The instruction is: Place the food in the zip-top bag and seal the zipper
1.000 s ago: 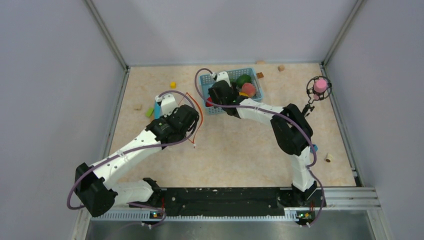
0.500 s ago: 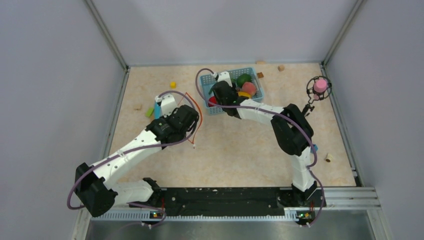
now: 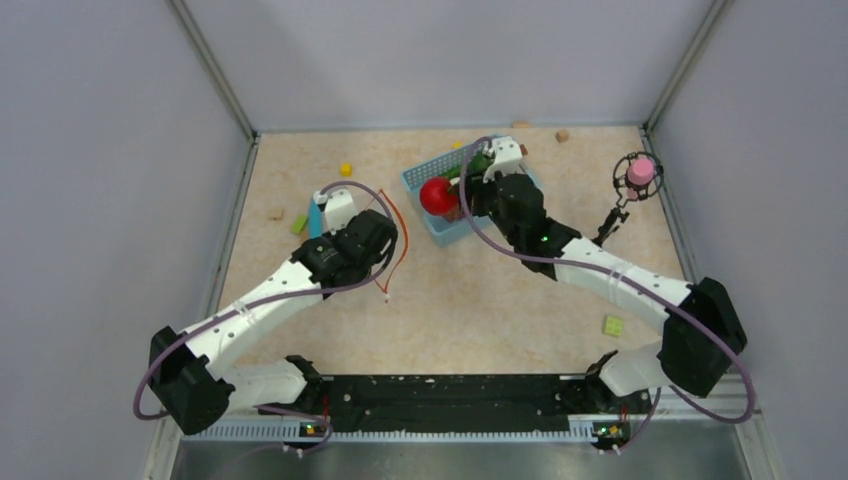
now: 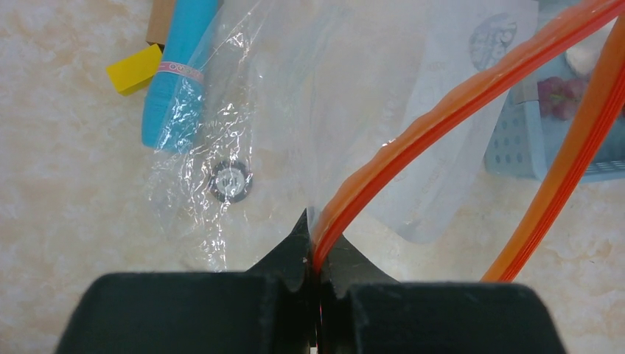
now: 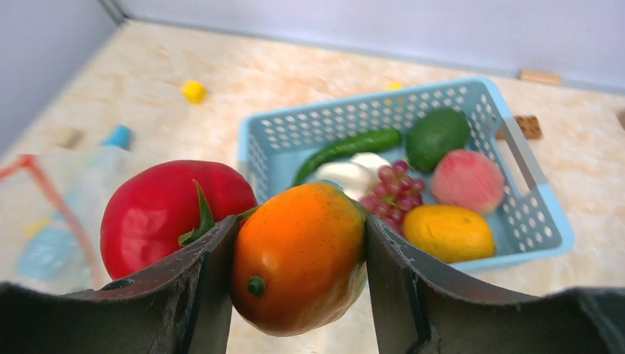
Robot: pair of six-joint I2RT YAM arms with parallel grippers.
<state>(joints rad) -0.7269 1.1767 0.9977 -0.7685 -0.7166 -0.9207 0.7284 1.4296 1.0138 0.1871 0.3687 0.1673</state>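
The orange (image 5: 298,258) is out of the basket (image 5: 383,110) now: a second ago the right gripper (image 5: 301,228) was down among the fruit, and now it is raised and pulled back, with its fingers clamped on the orange's sides. A tomato (image 5: 166,214) has come along, pressed against the outside of one finger. From above, the tomato (image 3: 438,195) sits over the basket's near corner, and I cannot tell whether it is carried or only propped on the rim. The basket has been dragged and turned, so it lies askew to the walls. The chili (image 5: 346,147), grapes (image 5: 390,188), peach (image 5: 468,181), mango (image 5: 448,232) and a green fruit (image 5: 437,136) are left inside.

The bag (image 4: 354,96) hangs from the left gripper to the left of the basket, where it was. The left gripper (image 4: 313,258) has not moved and pinches one lip of the zipper (image 4: 442,110) tight. The other lip bows away from it, so the mouth gapes toward the basket. A blue stick (image 4: 177,81) lies just beyond the bag's far edge.

So the pick looks done and the carry to the bag comes next. The tomato is the risk, since it may drop and roll off on the way, or foul the mouth as the orange goes in
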